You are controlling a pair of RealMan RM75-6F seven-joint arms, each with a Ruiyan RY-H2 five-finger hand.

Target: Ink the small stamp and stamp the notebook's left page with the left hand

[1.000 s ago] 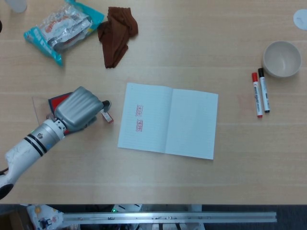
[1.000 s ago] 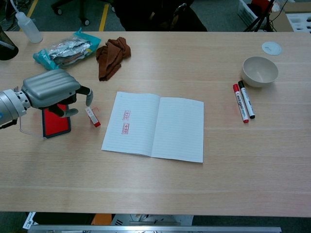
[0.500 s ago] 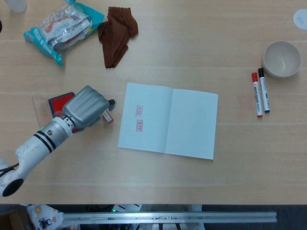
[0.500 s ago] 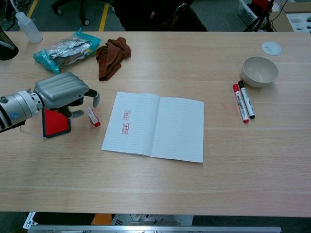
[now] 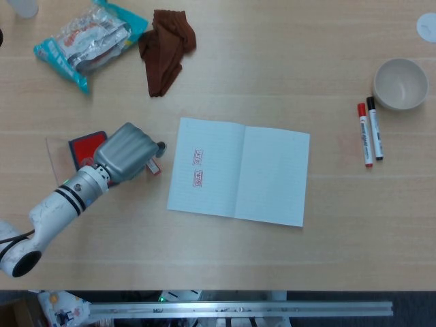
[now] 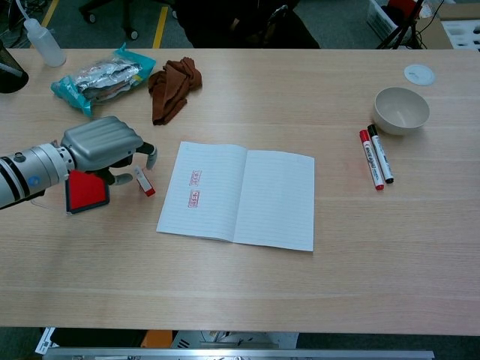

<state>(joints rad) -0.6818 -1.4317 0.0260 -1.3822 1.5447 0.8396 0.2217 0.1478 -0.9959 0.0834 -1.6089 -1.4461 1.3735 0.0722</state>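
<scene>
The small stamp (image 5: 153,165) (image 6: 142,181), white with a red end, lies on the table just left of the open notebook (image 5: 238,170) (image 6: 236,193). Two red stamp marks (image 5: 198,168) show on the notebook's left page. The red ink pad (image 5: 84,146) (image 6: 84,190) sits left of the stamp, partly hidden under my left hand (image 5: 126,151) (image 6: 105,142). That hand hovers over the stamp with fingers (image 6: 152,155) curved down on either side of it and apart, holding nothing. My right hand is in neither view.
A snack bag (image 5: 88,37) and a brown cloth (image 5: 165,48) lie at the back left. A bowl (image 5: 400,83), a red marker (image 5: 364,134) and a black marker (image 5: 375,127) are at the right. A white lid (image 6: 419,73) lies far right.
My left hand has moved right from over the ink pad toward the stamp, and its fingers now bracket it. The stamp has not moved.
</scene>
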